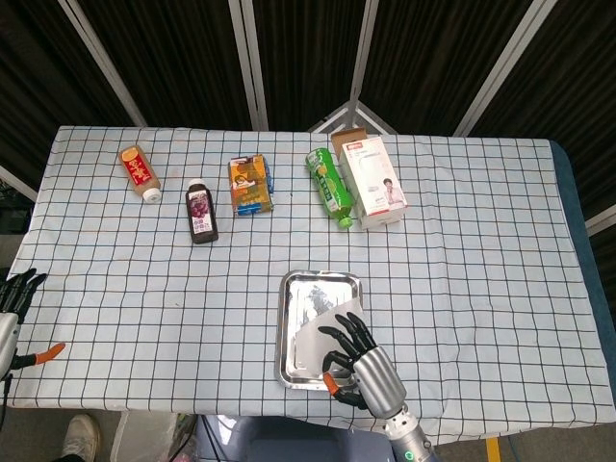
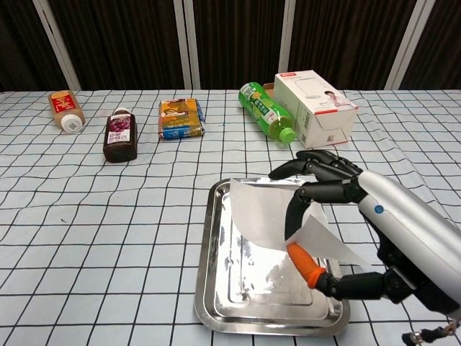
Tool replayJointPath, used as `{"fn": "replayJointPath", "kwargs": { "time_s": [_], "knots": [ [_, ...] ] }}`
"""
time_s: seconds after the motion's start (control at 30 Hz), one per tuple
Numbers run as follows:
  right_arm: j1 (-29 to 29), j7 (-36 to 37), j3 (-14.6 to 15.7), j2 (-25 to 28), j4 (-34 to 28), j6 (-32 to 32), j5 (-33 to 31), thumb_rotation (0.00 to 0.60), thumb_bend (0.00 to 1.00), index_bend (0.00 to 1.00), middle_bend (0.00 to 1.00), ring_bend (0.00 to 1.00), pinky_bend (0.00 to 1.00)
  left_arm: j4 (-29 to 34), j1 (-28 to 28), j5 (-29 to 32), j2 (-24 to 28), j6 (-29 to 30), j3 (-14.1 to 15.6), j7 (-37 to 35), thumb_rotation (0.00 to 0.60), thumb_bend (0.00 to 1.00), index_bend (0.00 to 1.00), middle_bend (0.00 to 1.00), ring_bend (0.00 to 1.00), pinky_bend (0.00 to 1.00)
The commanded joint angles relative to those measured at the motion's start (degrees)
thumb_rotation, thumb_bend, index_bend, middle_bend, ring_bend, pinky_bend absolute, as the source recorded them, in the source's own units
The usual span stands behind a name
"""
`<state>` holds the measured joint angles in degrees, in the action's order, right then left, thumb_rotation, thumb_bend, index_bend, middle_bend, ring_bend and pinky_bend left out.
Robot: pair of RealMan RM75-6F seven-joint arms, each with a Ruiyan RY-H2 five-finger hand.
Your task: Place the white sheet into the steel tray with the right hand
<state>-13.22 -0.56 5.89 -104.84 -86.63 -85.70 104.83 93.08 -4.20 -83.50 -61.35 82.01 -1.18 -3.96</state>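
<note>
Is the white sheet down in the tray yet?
No. The right hand holds the white sheet lifted above the steel tray.

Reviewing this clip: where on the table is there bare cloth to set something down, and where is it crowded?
Bare cloth spans between the back row and the steel tray, and both table sides. The back row is crowded: orange bottle, dark bottle, snack pack, green bottle, white box. The right hand holds the white sheet over the tray.
</note>
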Motion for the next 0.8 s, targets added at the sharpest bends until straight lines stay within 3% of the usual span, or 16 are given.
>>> {"fn": "replayJointPath", "kwargs": {
  "time_s": [0.03,0.4,0.8],
  "knots": [
    [-0.9,2.73,1.55,1.49,0.7,0.2,1.93,0.6,0.55,0.69,0.23,0.08,0.0,-0.22,-0.05,0.23,0.18,-0.14,-0.15,-0.13,0.6,0.0,0.0,0.0,0.0,0.0],
    [-3.25,8.56,1.96,3.86,4.2,-1.38,5.63,0.6,0.56,0.71,0.24,0.08,0.0,0.0,-0.03,1.17,0.4,-0.43,-0.47,-0.22,0.6,0.0,0.0,0.0,0.0,0.0],
    [-7.69,6.78,-1.74,2.86,1.25,-1.73,10.25,0.6,0.55,0.71,0.25,0.08,0.0,0.09,-0.08,1.83,0.48,-0.68,-0.78,-0.41,0.6,0.0,0.0,0.0,0.0,0.0]
  ]
}}
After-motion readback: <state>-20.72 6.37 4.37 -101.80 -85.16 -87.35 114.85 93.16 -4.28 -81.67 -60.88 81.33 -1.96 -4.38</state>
